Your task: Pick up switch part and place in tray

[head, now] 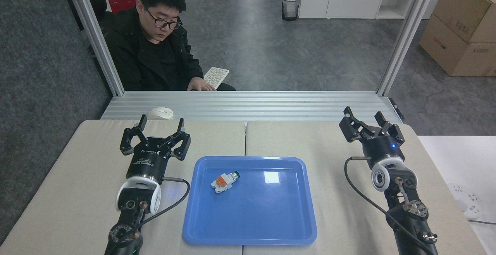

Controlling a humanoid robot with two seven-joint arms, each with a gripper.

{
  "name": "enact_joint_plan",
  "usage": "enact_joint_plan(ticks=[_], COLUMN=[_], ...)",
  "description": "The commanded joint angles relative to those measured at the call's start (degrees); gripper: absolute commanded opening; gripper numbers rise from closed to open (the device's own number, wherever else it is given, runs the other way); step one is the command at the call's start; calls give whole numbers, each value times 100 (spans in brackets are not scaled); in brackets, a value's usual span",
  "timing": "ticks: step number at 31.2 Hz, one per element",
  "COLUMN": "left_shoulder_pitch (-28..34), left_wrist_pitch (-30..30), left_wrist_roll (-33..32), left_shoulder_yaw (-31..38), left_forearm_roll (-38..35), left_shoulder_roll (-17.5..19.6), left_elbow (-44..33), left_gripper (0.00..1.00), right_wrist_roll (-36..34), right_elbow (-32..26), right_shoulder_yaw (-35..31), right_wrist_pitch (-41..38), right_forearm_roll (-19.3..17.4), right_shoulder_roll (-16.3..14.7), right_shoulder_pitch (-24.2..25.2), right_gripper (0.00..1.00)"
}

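The switch part (224, 181) lies on its side inside the blue tray (271, 216), in the tray's far left quarter, its dark green cap pointing right. My left gripper (161, 125) is open over the beige table, left of the tray and apart from it, with nothing between its fingers. Far to the right of the tray, my right gripper (363, 118) stands open and empty over the table.
A white computer mouse (159, 113) rests on the metal rail behind the table, just beyond my left gripper. A person in black sits behind the rail with a hand on a white keyboard (216, 77). A white power strip (463, 204) lies at the right edge.
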Motion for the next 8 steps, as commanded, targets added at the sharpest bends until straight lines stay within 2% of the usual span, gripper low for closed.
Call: enact_joint_plan(ticks=[1, 8], left_shoulder_pitch=[41, 41], left_wrist_pitch=[-14, -216], left_wrist_roll=[-193, -246], left_shoulder_yaw=[583, 443], left_forearm_roll=[272, 202], left_shoulder_roll=[54, 81], left_elbow=[-21, -12], left_gripper=[100, 100], right_wrist_roll=[-1, -1], right_elbow=[1, 1], right_shoulder_yaw=[2, 10], right_wrist_pitch=[6, 6], right_forearm_roll=[0, 0], right_shoulder_roll=[0, 0], right_shoulder_pitch=[0, 0], right_gripper=[100, 100])
